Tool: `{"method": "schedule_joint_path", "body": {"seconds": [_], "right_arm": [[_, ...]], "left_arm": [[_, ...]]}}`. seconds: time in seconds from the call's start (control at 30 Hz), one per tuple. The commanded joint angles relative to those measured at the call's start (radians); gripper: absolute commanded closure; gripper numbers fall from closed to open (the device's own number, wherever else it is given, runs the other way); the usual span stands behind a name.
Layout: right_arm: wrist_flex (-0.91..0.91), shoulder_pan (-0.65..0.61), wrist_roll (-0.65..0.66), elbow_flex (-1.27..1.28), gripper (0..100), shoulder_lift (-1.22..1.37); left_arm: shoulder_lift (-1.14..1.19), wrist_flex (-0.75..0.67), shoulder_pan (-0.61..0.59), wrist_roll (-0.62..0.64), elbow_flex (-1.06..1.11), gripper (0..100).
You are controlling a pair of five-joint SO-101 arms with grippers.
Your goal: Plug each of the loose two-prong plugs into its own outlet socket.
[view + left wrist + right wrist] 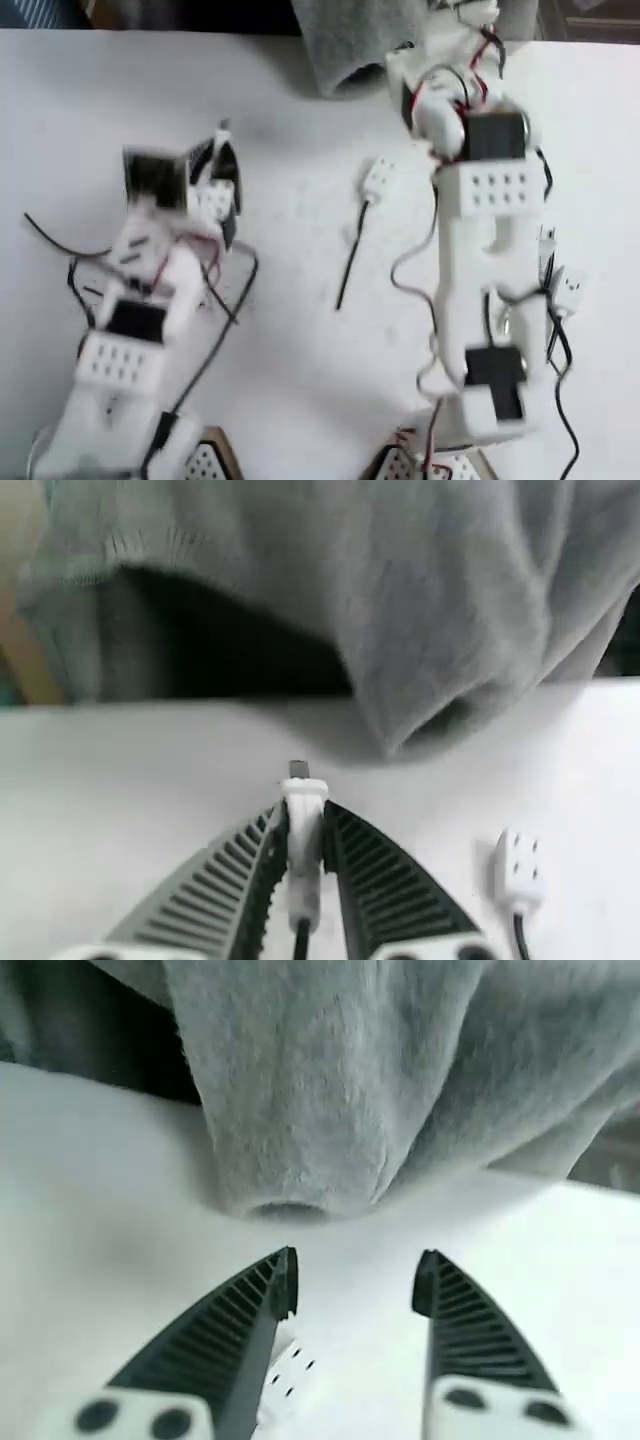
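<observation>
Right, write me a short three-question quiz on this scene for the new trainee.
1. True or false: the left gripper is shut on a white plug.
2. Pick one. The right gripper is: A) open and holding nothing; B) shut on a plug; C) shut on a cord.
3. Fill in the blank: the cord trailing from the white socket near the middle of the table is ____ in colour.

Key: 1 true; 2 A; 3 black.
</observation>
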Motion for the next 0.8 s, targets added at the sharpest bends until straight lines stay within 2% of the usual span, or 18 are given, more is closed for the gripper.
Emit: {"method": "schedule_joint_path", "body": {"seconds": [0.0,0.23,0.37,0.53,0.77], "right_arm": [[0.127,0.004,-0.098,-0.299,78.4,0.225],[0.248,0.001,-0.249,-0.675,74.4,0.591],[0.302,0.001,-0.308,-0.813,73.6,0.73],[0.363,-0.016,-0.338,-0.847,73.5,0.814],[0.486,-0.027,-0.342,-0.845,73.5,0.862]], "left_arm": [[0.231,0.17,-0.018,0.015,-0.242,98],[0.483,0.391,-0.021,0.012,-0.471,98],[0.565,0.606,-0.035,0.014,-0.617,97],[0.667,0.816,-0.036,0.014,-0.786,97],[0.769,0.944,-0.035,0.011,-0.905,97]]}}
